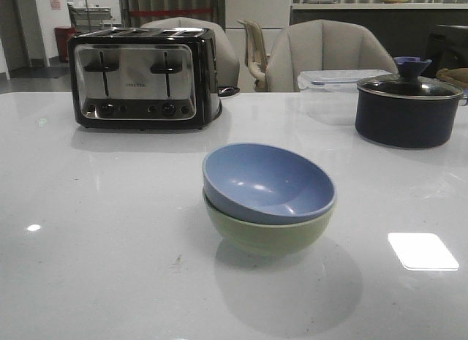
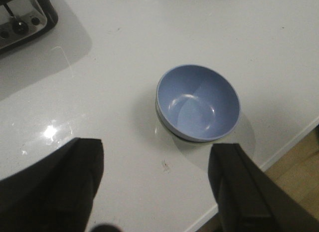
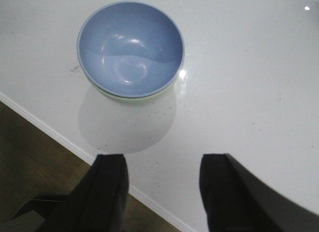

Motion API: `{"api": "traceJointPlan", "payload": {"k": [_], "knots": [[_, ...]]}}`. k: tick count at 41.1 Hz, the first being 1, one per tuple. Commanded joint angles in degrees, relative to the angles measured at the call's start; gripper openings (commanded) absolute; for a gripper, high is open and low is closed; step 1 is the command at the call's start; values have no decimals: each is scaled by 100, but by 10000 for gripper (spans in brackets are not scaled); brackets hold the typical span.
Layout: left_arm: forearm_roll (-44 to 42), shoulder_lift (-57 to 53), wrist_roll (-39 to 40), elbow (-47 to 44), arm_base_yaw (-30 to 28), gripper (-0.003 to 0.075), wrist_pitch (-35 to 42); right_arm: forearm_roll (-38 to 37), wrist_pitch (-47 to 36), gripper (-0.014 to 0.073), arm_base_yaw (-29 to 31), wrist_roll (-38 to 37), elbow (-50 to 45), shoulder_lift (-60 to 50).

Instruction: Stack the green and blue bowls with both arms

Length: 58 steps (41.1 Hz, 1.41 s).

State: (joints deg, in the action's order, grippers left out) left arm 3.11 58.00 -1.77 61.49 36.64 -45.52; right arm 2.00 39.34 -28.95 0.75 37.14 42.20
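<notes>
Front view: the blue bowl (image 1: 268, 180) sits nested, slightly tilted, in the green bowl (image 1: 267, 234) at the table's (image 1: 88, 230) near centre. Left gripper (image 2: 154, 187) and right gripper (image 3: 162, 192) hover spread, empty; retreating clear avoids disturbing the stack.

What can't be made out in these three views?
- Green bowl inside: every view, covered by the nested blue bowl.
- Toaster: left wrist view, cut off by the edge.
- Toaster brand text: front view, too small.
- Both arms: absent from the front view; only the left gripper and right gripper fingers show.
</notes>
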Motion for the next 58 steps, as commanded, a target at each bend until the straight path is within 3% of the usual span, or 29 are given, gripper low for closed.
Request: {"api": "traceJointPlan", "payload": {"k": [1, 12, 25, 29, 39, 42, 58], "knots": [[-8, -870, 26, -415, 23, 510, 463, -31, -366, 451, 1, 58, 156, -18], [-51, -2443, 26, -1607, 23, 510, 464, -31, -301, 451, 1, 58, 156, -18], [-68, -2731, 26, -2050, 23, 505, 479, -36, -270, 430, 1, 58, 156, -18], [-78, -2731, 26, -2063, 23, 441, 493, -36, -276, 325, 1, 58, 156, -18], [-78, -2731, 26, -2063, 23, 167, 493, -36, -276, 37, 1, 58, 156, -18], [-78, -2731, 26, -2063, 23, 100, 483, -36, -276, 36, 1, 58, 156, -18], [-78, -2731, 26, -2063, 23, 100, 483, -36, -276, 34, 1, 58, 156, -18]]}}
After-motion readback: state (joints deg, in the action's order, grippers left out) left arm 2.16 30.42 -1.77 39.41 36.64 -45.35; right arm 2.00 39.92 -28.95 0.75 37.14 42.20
